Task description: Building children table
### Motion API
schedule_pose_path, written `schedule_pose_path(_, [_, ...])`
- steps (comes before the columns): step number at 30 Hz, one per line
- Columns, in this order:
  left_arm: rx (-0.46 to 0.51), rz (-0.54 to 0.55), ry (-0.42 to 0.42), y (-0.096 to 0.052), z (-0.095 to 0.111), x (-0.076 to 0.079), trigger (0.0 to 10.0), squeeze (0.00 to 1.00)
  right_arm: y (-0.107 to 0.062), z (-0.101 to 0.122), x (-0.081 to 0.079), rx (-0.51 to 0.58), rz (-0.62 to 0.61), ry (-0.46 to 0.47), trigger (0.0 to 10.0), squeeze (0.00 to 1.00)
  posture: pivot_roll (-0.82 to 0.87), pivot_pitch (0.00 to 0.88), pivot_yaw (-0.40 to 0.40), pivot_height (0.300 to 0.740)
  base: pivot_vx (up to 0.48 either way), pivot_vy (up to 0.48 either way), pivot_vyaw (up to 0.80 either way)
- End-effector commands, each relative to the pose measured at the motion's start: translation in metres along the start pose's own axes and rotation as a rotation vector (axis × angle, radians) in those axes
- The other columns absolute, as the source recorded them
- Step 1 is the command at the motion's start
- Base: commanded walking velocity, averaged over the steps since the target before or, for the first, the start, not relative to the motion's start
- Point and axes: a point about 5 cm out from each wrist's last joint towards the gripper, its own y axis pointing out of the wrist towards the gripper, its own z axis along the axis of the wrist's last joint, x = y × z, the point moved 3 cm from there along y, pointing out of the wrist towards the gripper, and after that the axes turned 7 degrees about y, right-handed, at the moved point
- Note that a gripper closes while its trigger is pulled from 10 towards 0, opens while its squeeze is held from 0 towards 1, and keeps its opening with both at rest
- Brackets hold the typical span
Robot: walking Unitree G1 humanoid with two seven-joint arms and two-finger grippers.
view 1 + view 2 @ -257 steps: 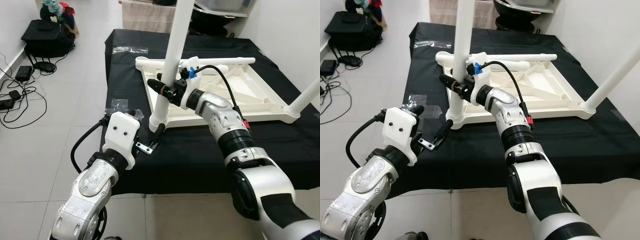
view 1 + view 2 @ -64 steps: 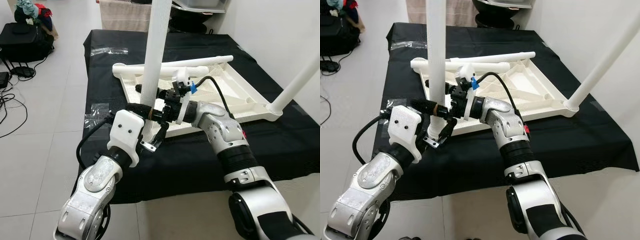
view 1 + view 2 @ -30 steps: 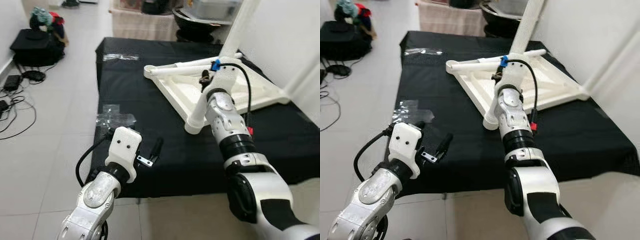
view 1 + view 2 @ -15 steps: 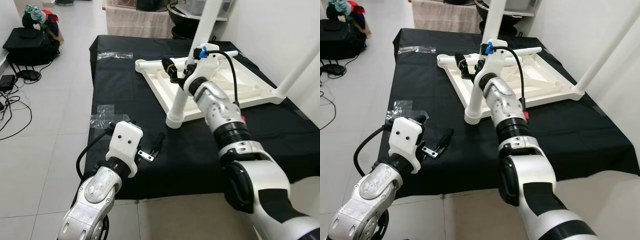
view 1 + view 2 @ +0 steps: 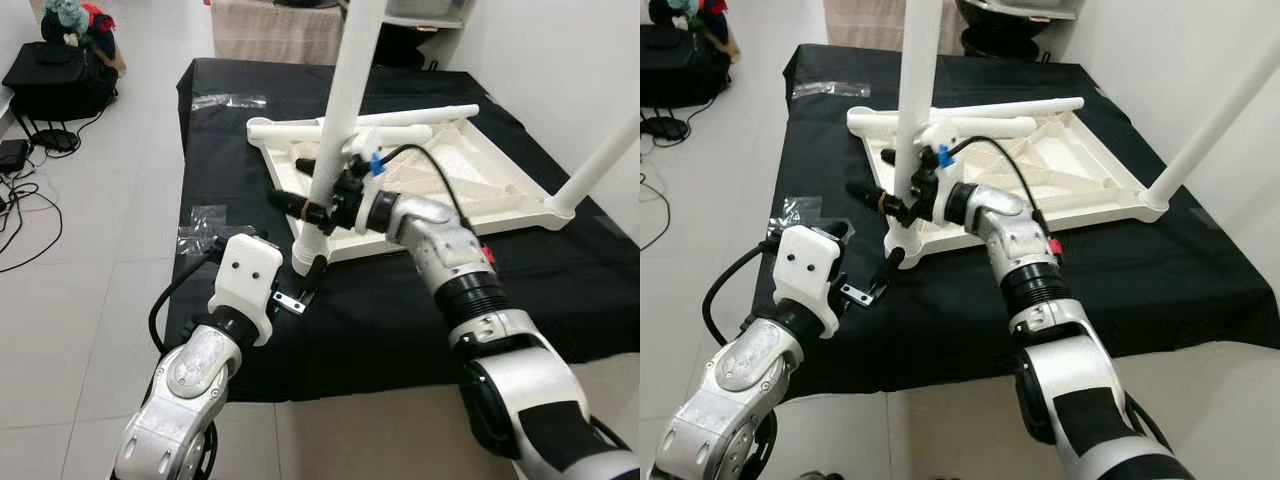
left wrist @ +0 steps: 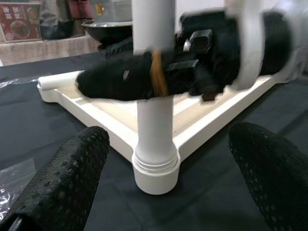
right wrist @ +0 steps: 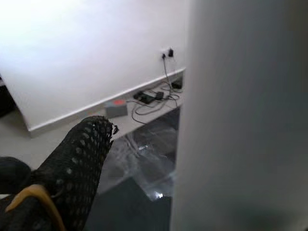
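A white children's table (image 5: 470,175) lies upside down on the black-covered table (image 5: 230,160). One white leg (image 5: 335,120) stands upright in its near-left corner socket. My right gripper (image 5: 312,207) is open around that leg a little above the socket, and one of its fingers (image 7: 72,168) shows beside the pale leg (image 7: 240,120). My left gripper (image 5: 297,272) is open just in front of the socket (image 6: 155,173), its fingers (image 6: 62,187) wide apart. A second leg (image 5: 600,170) stands at the near right corner. A third leg (image 5: 400,120) lies across the tabletop.
Clear plastic bags lie on the black cloth (image 5: 212,217) (image 5: 232,101). A black bag (image 5: 60,75) and cables (image 5: 15,160) sit on the tiled floor to the left. The cloth's front edge (image 5: 330,385) is just beyond my left arm.
The camera has shifted. My right gripper is still at about the same height on the upright leg. My left gripper is still near the leg's base.
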Motion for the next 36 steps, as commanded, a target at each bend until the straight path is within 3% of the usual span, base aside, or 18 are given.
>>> schedule_pose_path(1, [0.014, -0.021, -0.003, 0.0, 0.005, 0.004, 10.0, 0.0, 0.004, -0.01, 0.006, -0.045, -0.08, -0.008, 10.0, 0.0, 0.07, 0.132, -0.138, 0.74, 0.0, 0.0, 0.0])
schedule_pose_path(2, [0.016, -0.022, -0.002, 0.0, 0.005, 0.004, 10.0, 0.0, 0.005, -0.014, 0.013, -0.061, -0.162, -0.004, 3.0, 0.0, 0.07, 0.133, -0.14, 0.74, 0.0, 0.0, 0.0])
schedule_pose_path(3, [0.018, -0.022, -0.003, 0.0, 0.006, 0.004, 10.0, 0.0, 0.005, -0.017, 0.016, -0.078, -0.206, -0.005, 0.0, 0.0, 0.08, 0.13, -0.14, 0.74, 0.0, 0.0, 0.0])
schedule_pose_path(14, [0.014, -0.017, 0.0, 0.0, 0.005, 0.003, 10.0, 0.0, -0.008, -0.004, 0.044, -0.009, -0.485, 0.004, 0.0, 0.0, 0.07, 0.133, -0.142, 0.74, 0.0, 0.0, 0.0])
schedule_pose_path(16, [0.014, -0.016, 0.0, 0.0, 0.005, 0.003, 10.0, 0.0, -0.026, 0.003, 0.064, 0.066, -0.713, 0.042, 0.0, 0.0, 0.07, 0.133, -0.144, 0.74, 0.0, 0.0, 0.0])
schedule_pose_path(18, [0.014, -0.016, 0.0, 0.0, 0.005, 0.003, 10.0, 0.0, -0.026, 0.003, 0.064, 0.066, -0.713, 0.042, 0.0, 0.0, 0.07, 0.133, -0.144, 0.74, 0.0, 0.0, 0.0])
schedule_pose_path(19, [0.013, -0.016, 0.0, 0.0, 0.005, 0.002, 10.0, 0.0, -0.043, 0.004, 0.078, 0.103, -0.909, 0.05, 0.0, 0.0, 0.07, 0.132, -0.141, 0.74, 0.0, 0.0, 0.0])
schedule_pose_path(21, [0.013, -0.016, 0.0, 0.0, 0.005, 0.002, 10.0, 0.0, -0.043, 0.004, 0.078, 0.103, -0.909, 0.05, 0.0, 0.0, 0.07, 0.132, -0.141, 0.74, 0.0, 0.0, 0.0])
schedule_pose_path(22, [0.014, -0.016, 0.0, 0.001, 0.005, 0.002, 10.0, 0.0, -0.064, 0.001, 0.09, 0.123, -1.113, 0.067, 0.0, 0.0, 0.07, 0.133, -0.14, 0.74, 0.0, 0.0, 0.0])
schedule_pose_path(23, [0.014, -0.016, 0.0, 0.001, 0.005, 0.002, 10.0, 0.0, -0.064, 0.001, 0.09, 0.123, -1.113, 0.067, 0.0, 0.0, 0.07, 0.133, -0.14, 0.74, 0.0, 0.0, 0.0])
schedule_pose_path(26, [0.017, -0.018, 0.0, 0.002, 0.006, 0.003, 10.0, 0.0, -0.082, -0.007, 0.094, 0.119, -1.321, 0.1, 0.0, 0.0, 0.07, 0.133, -0.14, 0.74, 0.0, 0.0, 0.0])
schedule_pose_path(27, [0.016, -0.018, 0.001, 0.002, 0.006, 0.002, 10.0, 0.0, -0.07, -0.008, 0.086, 0.121, -1.281, 0.133, 10.0, 0.0, 0.07, 0.134, -0.14, 0.74, 0.0, 0.0, 0.0])
schedule_pose_path(29, [0.016, -0.018, 0.001, 0.002, 0.006, 0.002, 10.0, 0.0, -0.07, -0.008, 0.086, 0.121, -1.281, 0.133, 10.0, 0.0, 0.07, 0.134, -0.14, 0.74, 0.0, 0.0, 0.0])
schedule_pose_path(30, [0.013, -0.019, 0.004, 0.002, 0.006, 0.002, 10.0, 0.0, -0.054, -0.005, 0.077, 0.147, -1.199, 0.155, 10.0, 0.0, 0.07, 0.135, -0.139, 0.74, 0.0, 0.0, 0.0])
schedule_pose_path(31, [0.013, -0.019, 0.004, 0.002, 0.006, 0.002, 10.0, 0.0, -0.054, -0.005, 0.077, 0.147, -1.199, 0.155, 10.0, 0.0, 0.07, 0.135, -0.139, 0.74, 0.0, 0.0, 0.0])
schedule_pose_path(33, [0.011, -0.017, 0.005, 0.002, 0.005, 0.002, 10.0, 0.0, -0.024, 0.014, 0.059, 0.254, -0.976, 0.164, 10.0, 0.0, 0.07, 0.136, -0.143, 0.74, 0.0, 0.0, 0.0])
schedule_pose_path(35, [0.011, -0.014, 0.007, 0.002, 0.005, 0.002, 10.0, 0.0, -0.01, 0.03, 0.046, 0.33, -0.792, 0.124, 10.0, 1.0, 0.07, 0.136, -0.142, 0.74, 0.0, 0.0, 0.0])
schedule_pose_path(36, [0.01, -0.012, 0.006, 0.002, 0.005, 0.001, 10.0, 0.0, -0.009, 0.031, 0.046, 0.325, -0.762, 0.102, 10.0, 1.0, 0.07, 0.137, -0.144, 0.74, 0.0, 0.0, 0.0])
